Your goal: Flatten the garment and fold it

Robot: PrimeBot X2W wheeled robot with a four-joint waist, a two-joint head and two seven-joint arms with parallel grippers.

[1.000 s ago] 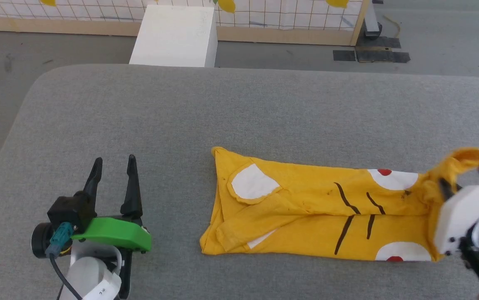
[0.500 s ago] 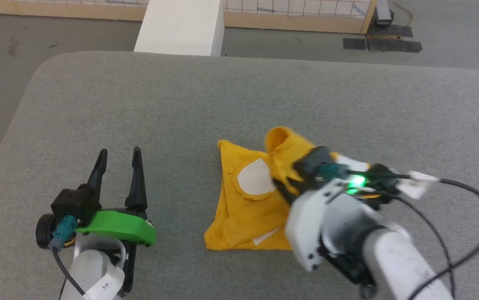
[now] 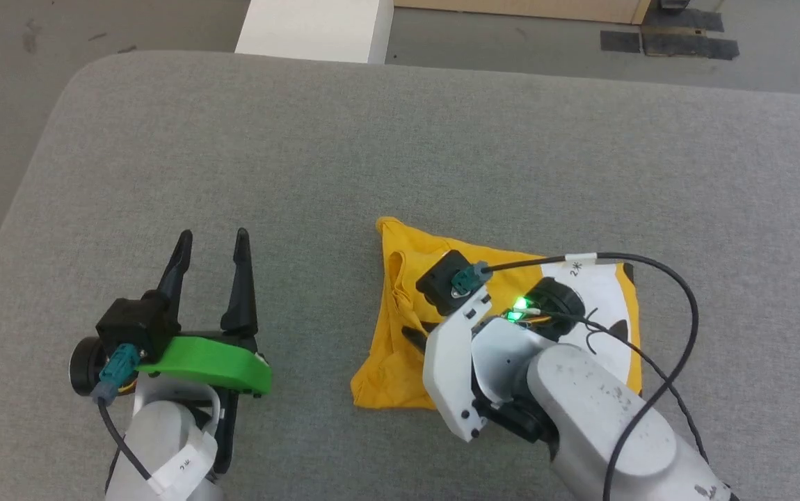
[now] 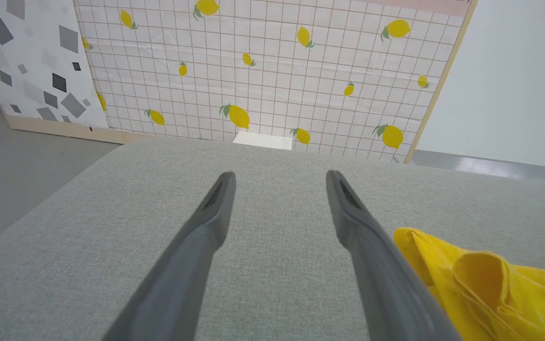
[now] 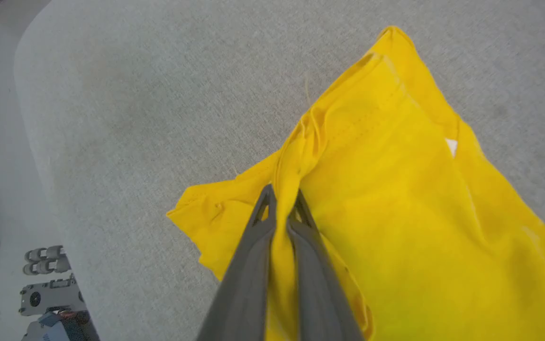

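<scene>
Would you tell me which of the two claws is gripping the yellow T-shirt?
The right claw: its fingers are shut on a fold of the T-shirt, while the left claw stands open and empty.

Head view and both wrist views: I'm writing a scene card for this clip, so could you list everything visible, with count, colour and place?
garment: one, bright yellow with a white print patch, doubled over on the padded surface, right of centre
padded surface: one, grey fabric, bearing the garment
block: one, white, on the floor beyond the far edge
tape patches: a few, black, on the floor at far right
lemon-print panel: one, white grid with yellow lemons, upright behind the surface
left pincer: one, dark fingers, open and empty, left of the garment
right pincer: one, dark fingers, shut on a fold of the garment
</scene>
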